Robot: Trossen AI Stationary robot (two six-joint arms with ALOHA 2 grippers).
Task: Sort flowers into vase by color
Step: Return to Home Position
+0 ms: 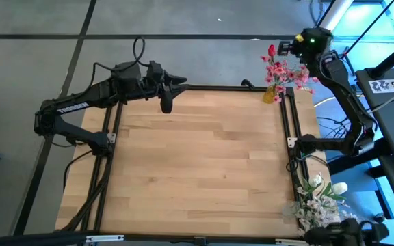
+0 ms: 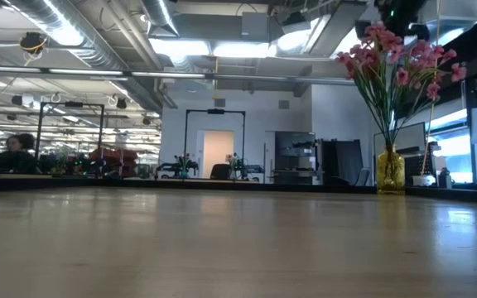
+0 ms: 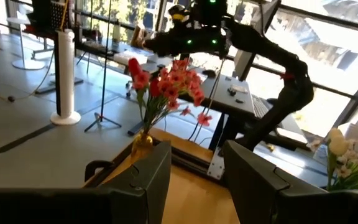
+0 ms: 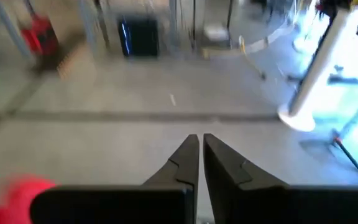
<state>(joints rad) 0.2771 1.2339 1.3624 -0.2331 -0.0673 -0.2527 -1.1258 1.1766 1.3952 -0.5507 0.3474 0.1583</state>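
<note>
A yellow glass vase (image 1: 271, 93) stands at the table's far right corner and holds pink blossom sprays (image 1: 284, 71) and a red tulip (image 1: 271, 50). The low view shows the same vase (image 2: 391, 170) with the pink sprays (image 2: 400, 62) upright in it. White tulips and white sprays (image 1: 318, 198) stand at the near right corner. My right gripper (image 1: 282, 48) hovers above the pink bunch beside the red tulip. Its fingers (image 4: 200, 138) are shut, with nothing showing between them. My left gripper (image 1: 173, 89) waits open over the far edge, with its fingers (image 3: 194, 149) spread.
A black metal frame (image 1: 287, 137) runs along the table's right and far edges. The wide wooden top (image 1: 197, 164) lies bare between the arms. Beyond the right edge stand a desk and cables (image 1: 388, 89). A person (image 2: 19, 153) sits far back in the room.
</note>
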